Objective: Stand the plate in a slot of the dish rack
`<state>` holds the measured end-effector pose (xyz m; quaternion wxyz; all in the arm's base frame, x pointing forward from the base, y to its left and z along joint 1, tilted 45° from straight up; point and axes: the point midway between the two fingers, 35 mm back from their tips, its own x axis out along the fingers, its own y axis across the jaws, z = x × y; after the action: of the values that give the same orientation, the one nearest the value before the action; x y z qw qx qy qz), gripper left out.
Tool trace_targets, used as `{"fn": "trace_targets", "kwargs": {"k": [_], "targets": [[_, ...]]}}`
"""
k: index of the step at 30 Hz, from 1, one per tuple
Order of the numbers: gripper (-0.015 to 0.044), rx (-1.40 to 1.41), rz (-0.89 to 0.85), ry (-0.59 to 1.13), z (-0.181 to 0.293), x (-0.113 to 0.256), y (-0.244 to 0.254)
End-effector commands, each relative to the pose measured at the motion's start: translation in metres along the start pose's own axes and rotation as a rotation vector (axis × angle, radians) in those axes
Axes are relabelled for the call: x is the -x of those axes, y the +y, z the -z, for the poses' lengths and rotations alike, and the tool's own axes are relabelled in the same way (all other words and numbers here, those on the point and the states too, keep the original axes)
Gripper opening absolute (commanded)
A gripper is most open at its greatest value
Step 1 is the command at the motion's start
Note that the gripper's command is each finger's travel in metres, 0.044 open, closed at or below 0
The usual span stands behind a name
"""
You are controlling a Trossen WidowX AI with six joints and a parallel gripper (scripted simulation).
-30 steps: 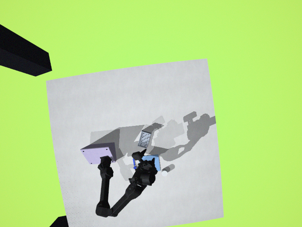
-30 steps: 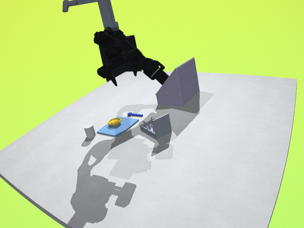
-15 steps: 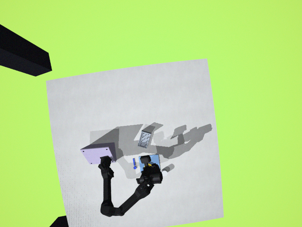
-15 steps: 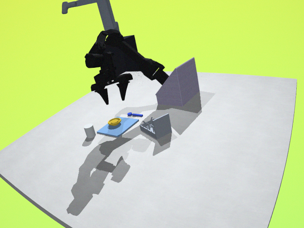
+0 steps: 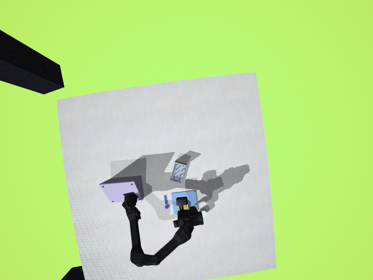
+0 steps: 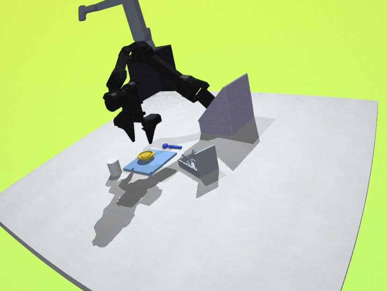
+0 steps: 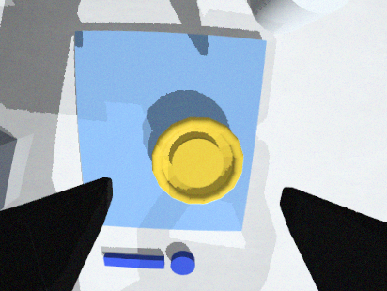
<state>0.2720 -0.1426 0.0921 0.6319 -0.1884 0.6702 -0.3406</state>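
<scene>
The yellow round plate (image 5: 184,207) (image 6: 145,155) (image 7: 197,161) lies face up on the light blue board (image 5: 193,196) (image 6: 165,156) (image 7: 117,70). My gripper (image 6: 141,142) (image 7: 199,192) is open and empty, pointing down above the plate. In the wrist view the plate shows between the two fingertips, a little farther up the picture and about midway between them. In the top view the gripper partly covers the plate. The grey-blue dish rack (image 5: 179,171) (image 6: 208,163) stands beside the board, with thin rails inside and one tall wall. Only its edge (image 7: 6,169) shows in the wrist view.
A blue spoon-like piece (image 5: 165,199) (image 6: 175,147) (image 7: 133,261) lies beside the board. A white cylinder (image 6: 113,167) (image 7: 319,5) stands past the board's other side. A large purple wedge-shaped block (image 5: 115,189) (image 6: 240,106) stands beyond the rack, near another black arm part.
</scene>
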Motion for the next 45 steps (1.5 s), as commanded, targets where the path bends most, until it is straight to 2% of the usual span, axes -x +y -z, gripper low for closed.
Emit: {"fn": "trace_targets", "kwargs": {"k": [1, 39, 41, 45], "targets": [[0.0400, -0.005, 0.012, 0.012, 0.001, -0.003, -0.001], [0.0400, -0.006, 0.016, 0.012, 0.004, -0.061, -0.003], [0.0349, -0.006, 0.016, 0.012, 0.004, -0.061, -0.003], [0.0349, -0.006, 0.016, 0.012, 0.004, -0.061, -0.003]]}}
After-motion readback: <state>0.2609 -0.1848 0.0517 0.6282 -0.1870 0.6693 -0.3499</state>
